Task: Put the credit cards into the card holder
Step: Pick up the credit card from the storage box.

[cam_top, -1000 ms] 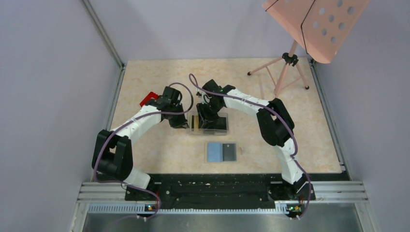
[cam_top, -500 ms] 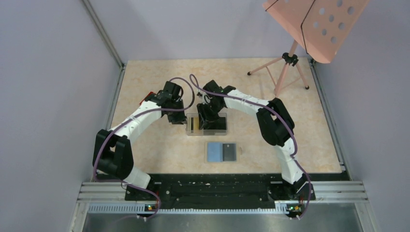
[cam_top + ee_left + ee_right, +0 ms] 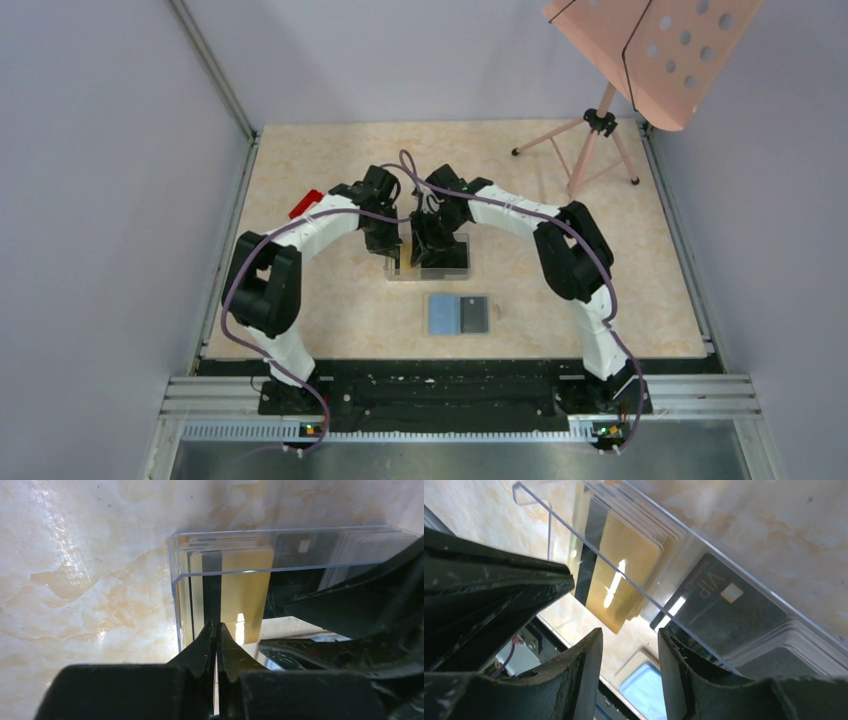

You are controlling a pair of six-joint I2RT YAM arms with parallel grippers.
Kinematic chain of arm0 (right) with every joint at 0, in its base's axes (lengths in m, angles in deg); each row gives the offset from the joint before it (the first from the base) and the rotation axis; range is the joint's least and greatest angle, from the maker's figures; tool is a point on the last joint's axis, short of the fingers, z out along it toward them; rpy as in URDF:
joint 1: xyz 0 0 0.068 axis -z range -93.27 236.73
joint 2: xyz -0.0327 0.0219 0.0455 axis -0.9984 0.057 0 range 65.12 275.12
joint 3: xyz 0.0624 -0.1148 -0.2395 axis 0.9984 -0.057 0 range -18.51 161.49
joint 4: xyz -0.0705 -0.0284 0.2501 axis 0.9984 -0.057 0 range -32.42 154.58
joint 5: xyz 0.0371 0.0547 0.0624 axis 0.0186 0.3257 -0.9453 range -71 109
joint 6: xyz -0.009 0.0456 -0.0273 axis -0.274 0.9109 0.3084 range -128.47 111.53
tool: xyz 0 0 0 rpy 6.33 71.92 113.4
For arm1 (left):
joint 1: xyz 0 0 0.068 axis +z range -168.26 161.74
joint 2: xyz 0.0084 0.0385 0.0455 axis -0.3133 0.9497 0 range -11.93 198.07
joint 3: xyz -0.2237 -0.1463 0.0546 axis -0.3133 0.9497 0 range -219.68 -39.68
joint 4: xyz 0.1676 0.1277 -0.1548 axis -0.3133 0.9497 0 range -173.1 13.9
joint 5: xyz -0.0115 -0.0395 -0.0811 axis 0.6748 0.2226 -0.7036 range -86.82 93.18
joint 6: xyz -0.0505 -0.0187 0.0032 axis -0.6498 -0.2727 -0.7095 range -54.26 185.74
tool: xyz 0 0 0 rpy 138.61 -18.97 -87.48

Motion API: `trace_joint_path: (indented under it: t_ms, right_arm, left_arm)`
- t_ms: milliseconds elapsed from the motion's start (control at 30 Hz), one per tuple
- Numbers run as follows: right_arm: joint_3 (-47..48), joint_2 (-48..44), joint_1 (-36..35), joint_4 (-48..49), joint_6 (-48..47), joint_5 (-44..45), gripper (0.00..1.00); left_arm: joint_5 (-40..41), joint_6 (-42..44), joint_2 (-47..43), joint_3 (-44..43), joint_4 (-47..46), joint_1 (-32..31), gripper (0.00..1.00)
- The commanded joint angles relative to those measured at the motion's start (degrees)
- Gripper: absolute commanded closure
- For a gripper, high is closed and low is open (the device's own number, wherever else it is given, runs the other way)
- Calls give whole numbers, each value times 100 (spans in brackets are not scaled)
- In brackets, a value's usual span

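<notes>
A clear plastic box (image 3: 432, 259) holds the credit cards: a yellow-gold stack (image 3: 244, 585) with a black stripe at its left end, and black cards (image 3: 719, 605) to the right. The card holder (image 3: 458, 314) lies open in front of the box, blue lining up, with a dark card on its right half. My left gripper (image 3: 216, 626) is shut, its tips at the box's left end against the front gold card (image 3: 624, 575). My right gripper (image 3: 629, 640) is open above the box, and the wallet's blue lining (image 3: 644, 690) shows between its fingers.
A small red frame (image 3: 305, 203) lies on the table behind the left arm. A pink music stand on a tripod (image 3: 598, 125) stands at the back right. Grey walls and metal rails (image 3: 245, 180) border the beige table.
My left gripper has moved slightly right at the left end of the clear box. The right arm has hardly moved.
</notes>
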Motion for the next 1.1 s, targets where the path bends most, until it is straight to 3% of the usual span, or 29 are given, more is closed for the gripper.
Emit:
trace_joint_path:
  t_ms: [0,233,533,733,867,1067]
  right_arm:
    - [-245,-325,205,363,202,-140,55]
    - [-429,-266,239,667,399,-386,60]
    - [-442,-98,246,749,482,-449,64]
    - [-443,23,248,892,589,-583,78]
    - [-508,54,248,1047,674,-719,98]
    - [-593,-42,250,1062,653,-722,100]
  left_arm:
    - [331,32,73,-227,65,-59,97]
    - [453,174,410,-378,313,-255,99]
    - [-164,-46,462,-220,-128,-506,100]
    - [-94,-131,148,-125,-195,-510,100]
    - [192,-148,-133,-154,-42,-497,88]
    - [526,-45,-278,-165,268,-421,75]
